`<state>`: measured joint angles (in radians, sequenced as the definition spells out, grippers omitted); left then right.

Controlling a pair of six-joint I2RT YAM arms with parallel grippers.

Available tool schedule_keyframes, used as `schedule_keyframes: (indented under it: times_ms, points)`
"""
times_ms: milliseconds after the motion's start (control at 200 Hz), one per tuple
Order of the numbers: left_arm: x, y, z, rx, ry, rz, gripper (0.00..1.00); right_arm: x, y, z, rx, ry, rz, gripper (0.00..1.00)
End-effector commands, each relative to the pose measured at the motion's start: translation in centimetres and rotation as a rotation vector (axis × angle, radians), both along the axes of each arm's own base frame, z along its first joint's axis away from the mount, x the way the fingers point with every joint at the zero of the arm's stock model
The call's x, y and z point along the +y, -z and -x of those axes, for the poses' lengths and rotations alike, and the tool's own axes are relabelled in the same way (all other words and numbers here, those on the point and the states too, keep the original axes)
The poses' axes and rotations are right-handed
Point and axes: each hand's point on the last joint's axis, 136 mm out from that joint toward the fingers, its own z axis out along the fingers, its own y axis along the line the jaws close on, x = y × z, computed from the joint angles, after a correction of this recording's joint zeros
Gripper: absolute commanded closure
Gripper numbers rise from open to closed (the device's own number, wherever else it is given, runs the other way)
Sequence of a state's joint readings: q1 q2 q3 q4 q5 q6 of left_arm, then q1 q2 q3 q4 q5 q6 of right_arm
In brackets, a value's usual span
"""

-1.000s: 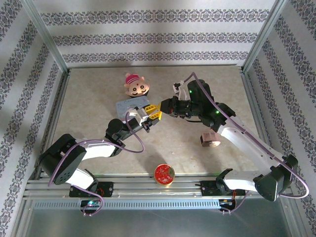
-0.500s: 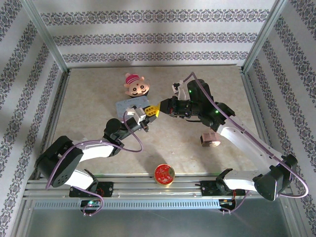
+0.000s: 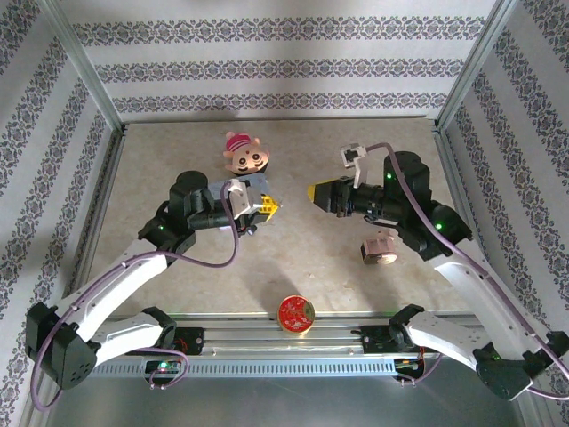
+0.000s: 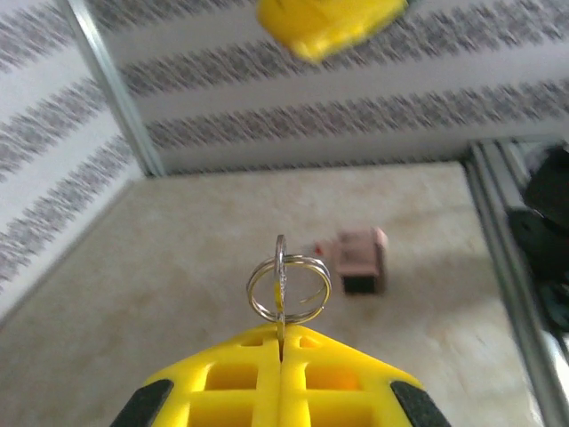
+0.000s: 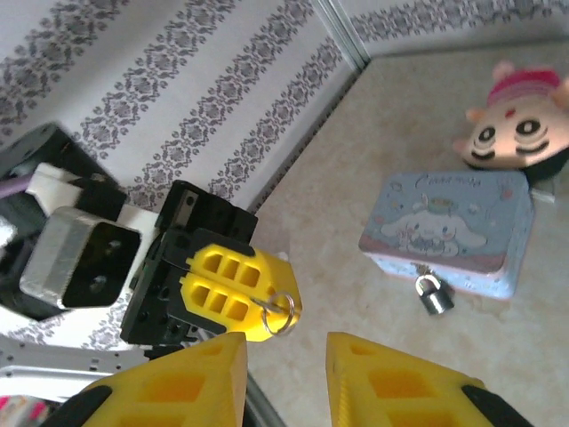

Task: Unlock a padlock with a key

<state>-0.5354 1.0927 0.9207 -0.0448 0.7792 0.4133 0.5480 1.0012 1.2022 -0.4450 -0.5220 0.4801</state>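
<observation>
The left gripper (image 3: 267,207) hangs above the table (image 3: 169,151) left of centre. Its yellow fingers (image 4: 240,378) are pressed together on the key (image 4: 280,311), which stands edge-on out of the seam between them with a wire ring (image 4: 289,289) looped on it. The right gripper (image 3: 313,194) faces it from the right, near but apart, its fingers (image 5: 391,387) spread with a clear gap and nothing between them. The padlock (image 5: 432,294) sits left of centre toward the far side. It touches the lower edge of the pastel-blue tin (image 5: 453,227) on the side facing the right gripper, with its silvery shackle up against the tin; whether it is locked cannot be told. A pink plush toy (image 3: 246,156) lies just beyond the tin. A brown block (image 3: 380,248) rests on the right of the table, and a red disc (image 3: 295,313) lies at the near edge.
</observation>
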Motion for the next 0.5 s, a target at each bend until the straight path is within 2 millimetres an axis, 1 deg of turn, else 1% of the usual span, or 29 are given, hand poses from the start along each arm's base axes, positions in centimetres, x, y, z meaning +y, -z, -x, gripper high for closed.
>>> schedule_keyframes:
  times_ms: [0, 55, 135, 325, 405, 495]
  points:
    - [1.0, 3.3, 3.9, 0.171, 0.161, -0.171, 1.0, 1.1, 1.2, 0.2, -0.11, -0.084, 0.066, 0.7]
    - [1.0, 3.1, 4.3, 0.201, 0.189, -0.199, 1.0, 1.9, 1.5, 0.6, -0.141, -0.122, 0.075, 0.68]
    - [1.1, 3.3, 4.4, 0.226, 0.204, -0.23, 1.0, 3.3, 2.0, 1.6, -0.17, -0.206, 0.075, 0.67]
    - [1.0, 3.4, 4.4, 0.247, 0.215, -0.245, 1.0, 5.9, 4.1, 4.0, -0.157, -0.379, 0.094, 0.67]
    - [1.0, 3.5, 4.4, 0.252, 0.22, -0.246, 1.0, 6.7, 5.0, 4.6, -0.137, -0.425, 0.113, 0.67]
    - [1.0, 3.5, 4.4, 0.26, 0.221, -0.249, 1.0, 7.1, 5.9, 4.6, -0.121, -0.44, 0.15, 0.67]
